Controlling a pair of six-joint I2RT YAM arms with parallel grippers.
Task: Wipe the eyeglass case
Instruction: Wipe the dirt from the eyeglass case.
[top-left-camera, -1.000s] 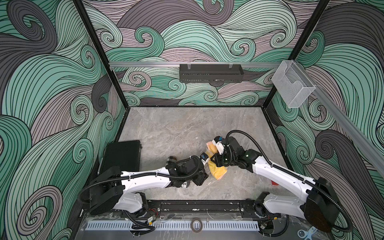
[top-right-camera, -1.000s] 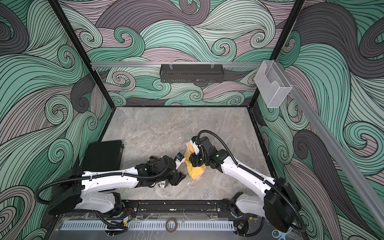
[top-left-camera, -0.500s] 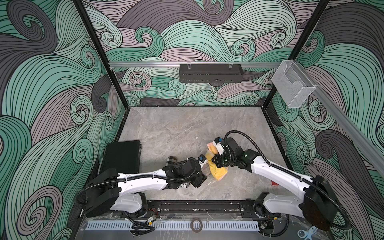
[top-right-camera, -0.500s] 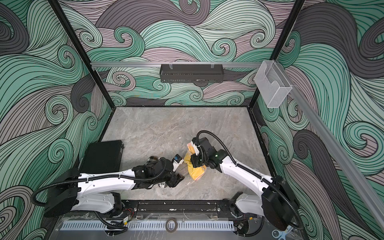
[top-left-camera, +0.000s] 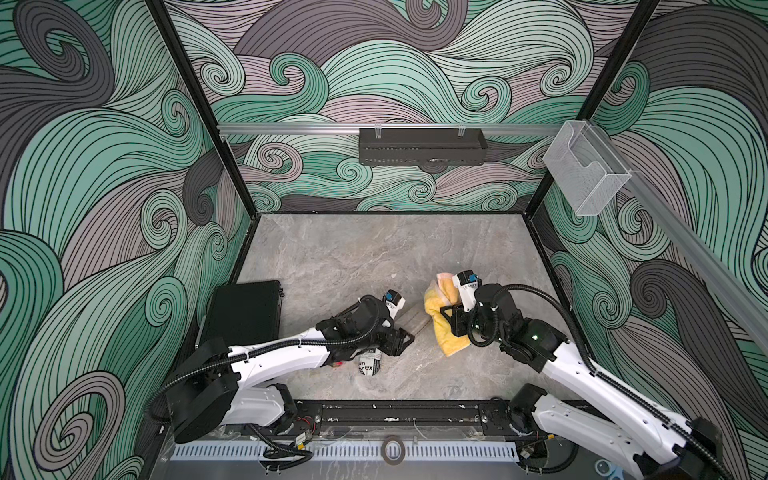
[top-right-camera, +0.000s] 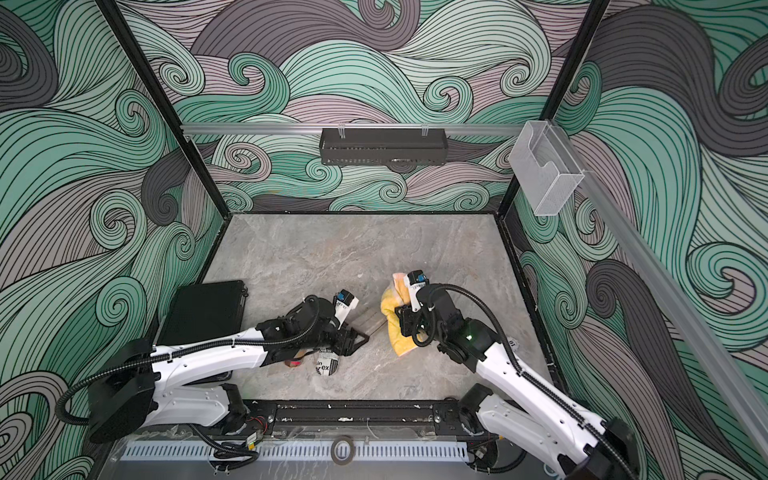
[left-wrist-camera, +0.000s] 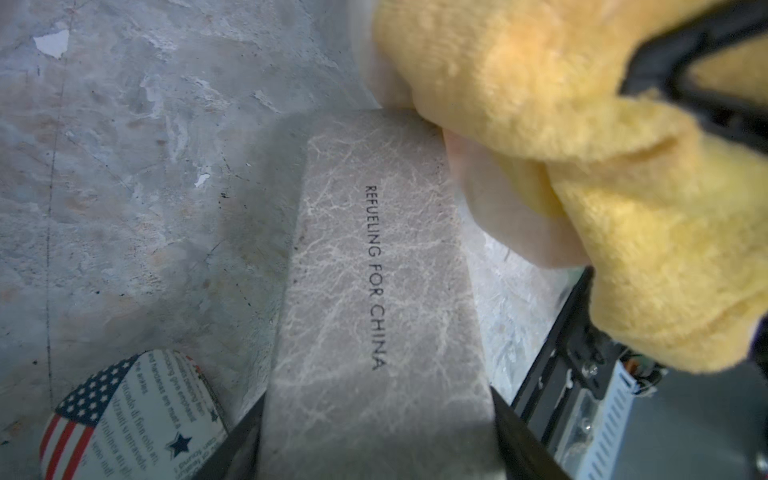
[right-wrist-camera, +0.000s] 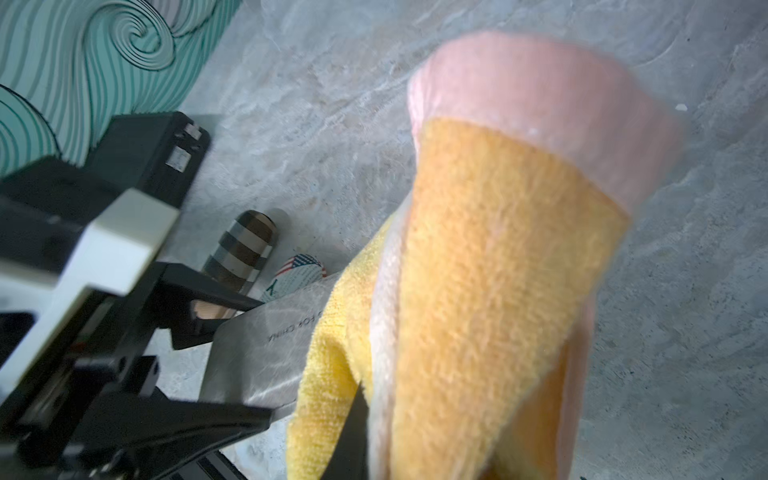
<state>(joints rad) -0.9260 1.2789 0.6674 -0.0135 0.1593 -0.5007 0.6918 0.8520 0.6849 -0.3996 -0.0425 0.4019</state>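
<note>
The eyeglass case is a grey marbled box with black lettering. It also shows in both top views. My left gripper is shut on its near end, one black finger on each long side. A yellow cloth with a pink edge is bunched in my right gripper, which is shut on it with its fingers mostly buried in the cloth. The cloth is beside the case's far end, which is bare. In a top view the right gripper stands right of the case, the left gripper left of it.
A newspaper-and-flag print case lies on the table under the left wrist, with a striped case beside it. A black box sits at the left wall. A black tray and a clear holder hang on the walls.
The two grippers have drawn a little apart. The cloth has slid toward the case's far end, baring more of the grey case between them.
</note>
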